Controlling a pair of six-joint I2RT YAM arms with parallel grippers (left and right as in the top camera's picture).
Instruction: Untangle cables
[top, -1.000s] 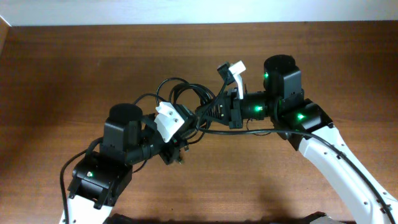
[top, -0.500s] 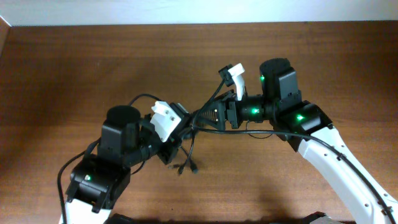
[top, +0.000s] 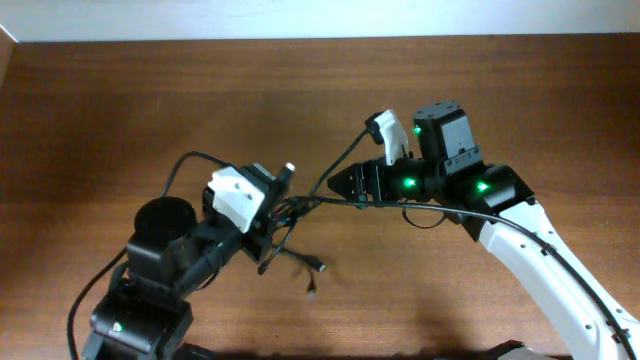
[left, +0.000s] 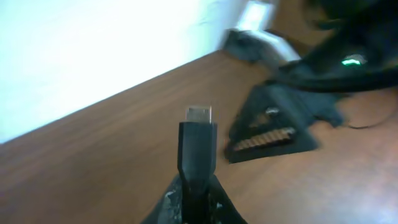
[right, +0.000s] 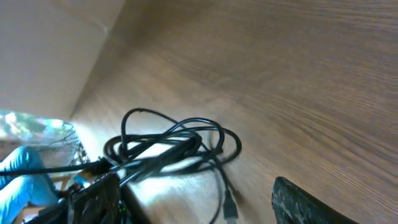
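Open table (top: 110, 100) room along the far and left sides, cables (right: 163, 151) slung across the middle block the centre

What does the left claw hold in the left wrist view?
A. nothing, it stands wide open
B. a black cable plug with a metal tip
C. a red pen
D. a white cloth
B: in the left wrist view a black cable plug with a metal tip stands upright, pinched at its base by the left claw.
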